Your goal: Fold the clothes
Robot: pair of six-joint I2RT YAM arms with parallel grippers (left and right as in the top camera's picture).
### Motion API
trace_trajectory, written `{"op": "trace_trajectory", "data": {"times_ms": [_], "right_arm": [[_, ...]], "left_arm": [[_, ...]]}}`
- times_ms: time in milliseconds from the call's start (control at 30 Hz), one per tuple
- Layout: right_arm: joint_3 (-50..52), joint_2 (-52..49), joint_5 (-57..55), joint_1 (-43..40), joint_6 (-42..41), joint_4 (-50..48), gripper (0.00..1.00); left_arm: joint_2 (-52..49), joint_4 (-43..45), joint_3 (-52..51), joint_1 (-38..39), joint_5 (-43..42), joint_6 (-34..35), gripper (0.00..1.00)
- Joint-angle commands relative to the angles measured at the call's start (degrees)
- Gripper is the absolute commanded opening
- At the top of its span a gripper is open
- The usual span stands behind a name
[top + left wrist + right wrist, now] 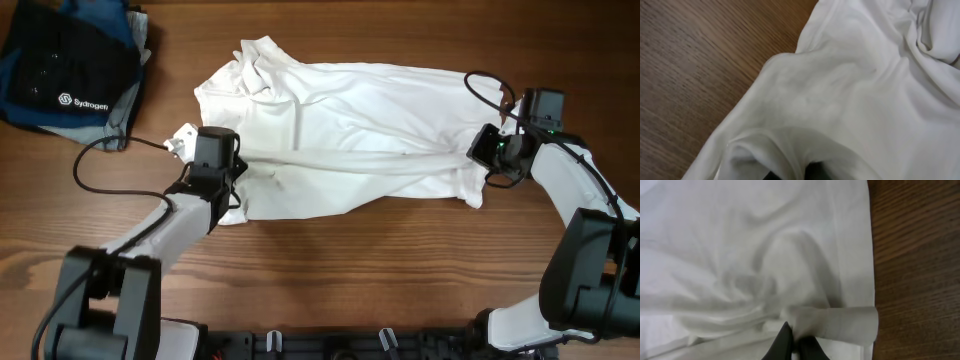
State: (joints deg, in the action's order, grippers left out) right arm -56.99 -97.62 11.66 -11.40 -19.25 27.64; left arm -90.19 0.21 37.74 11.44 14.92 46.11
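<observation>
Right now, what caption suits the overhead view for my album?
Left gripper and right gripper each pinch a side of the white garment on the wooden table, a taut crease between them.

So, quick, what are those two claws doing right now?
Left gripper: shut on the white garment.
Right gripper: shut on the white garment too.

A thin white garment of wrinkly cloth (pixel 855 100) lies across a brown wood-grain table (pixel 695 65), filling the centre and right of the frame. Its edge runs diagonally from top centre to bottom left. At the bottom the cloth bunches into a raised fold over the left gripper (pixel 792 175) (only dark slivers show), whose jaws are closed on the fabric.
</observation>
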Motion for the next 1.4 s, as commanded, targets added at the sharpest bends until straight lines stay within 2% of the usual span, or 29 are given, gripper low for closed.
{"op": "trace_trajectory", "data": {"times_ms": [0, 267, 300, 333, 400, 433, 467, 533, 600, 667, 733, 767, 800, 900, 1000, 1067, 1100, 1167, 1367], "right_arm": [[-0.44, -0.92, -0.98, 0.2, -0.46, -1.38, 0.04], [-0.44, -0.92, -1.84, 0.2, -0.28, -6.21, 0.06], [-0.44, -0.92, -1.88, 0.2, -0.28, -6.29, 0.1], [-0.44, -0.92, -1.88, 0.2, -0.31, -6.43, 0.24], [-0.44, -1.07, -2.32, 0.2, -0.26, -7.15, 0.31], [-0.44, -1.18, -3.28, 0.2, -0.33, -7.65, 0.44], [-0.44, -1.18, -3.63, 0.2, -0.33, -8.15, 0.69], [-0.44, -1.22, -3.82, 0.2, -0.31, -9.68, 1.0], [-0.44, -1.22, -3.82, 0.17, -0.31, -11.47, 0.99], [-0.5, -1.22, -3.76, 0.2, -0.31, -13.0, 1.0], [-1.42, -1.22, -3.74, 0.2, -0.22, -13.55, 1.0], [-2.1, -1.22, -3.15, 0.2, 0.15, -13.44, 0.99], [-2.8, -1.22, -2.08, 0.2, 0.92, -13.42, 1.0], [-5.55, -1.2, 0.55, 0.2, 1.7, -12.0, 0.99], [-8.66, -1.22, 0.81, 0.2, 2.45, -7.98, 1.0], [-9.66, -1.22, 1.11, 0.2, 3.08, -5.44, 1.0], [-9.84, -1.22, 1.29, 0.2, 3.39, -4.28, 1.0], [-9.86, -1.22, 2.4, 0.2, 4.52, -1.81, 1.0], [-9.88, -1.29, 6.67, 0.2, 5.6, 5.95, 1.0]], "left_arm": [[-1.11, 3.72, -0.17, -0.48, -0.13, -0.94, 0.04], [-1.11, 10.95, -0.17, -1.31, 0.07, -2.23, 0.04], [-1.11, 10.84, -0.17, -1.33, -0.07, -2.21, 0.06], [-1.11, 10.75, -0.17, -1.33, -0.17, -2.23, 0.1], [-1.11, 10.71, -0.17, -1.33, -0.13, -2.27, 0.11], [-1.11, 10.8, -0.17, -1.36, -0.11, -2.25, 0.11], [-1.11, 10.95, -0.17, -1.36, -0.11, -2.27, 0.11], [-1.11, 11.41, -0.17, -1.36, -0.13, -2.23, 0.14], [-1.11, 12.24, -0.17, -1.36, -0.13, -2.27, 0.2], [-1.11, 13.94, -0.17, -1.36, -0.17, -2.29, 0.32], [-1.09, 16.92, -0.11, -1.33, -2.08, -3.32, 0.56], [-1.05, 18.51, 0.11, -1.33, -4.35, -4.31, 0.66], [-0.98, 19.43, 0.63, -1.33, -6.88, -4.96, 0.7], [-0.94, 19.67, 3.43, -1.25, -12.72, -5.27, 0.99], [-0.94, 18.45, 6.38, -1.18, -15.39, -6.71, 0.97], [-0.96, 15.58, 7.91, -1.2, -15.32, -6.75, 0.81], [-1.11, 14.27, 8.5, -1.31, -15.34, -6.99, 0.79], [-1.38, 12.13, 9.35, -1.57, -15.58, -9.09, 0.99], [-2.49, 6.19, 12.11, -1.92, -20.31, -15.85, 1.0]]}}
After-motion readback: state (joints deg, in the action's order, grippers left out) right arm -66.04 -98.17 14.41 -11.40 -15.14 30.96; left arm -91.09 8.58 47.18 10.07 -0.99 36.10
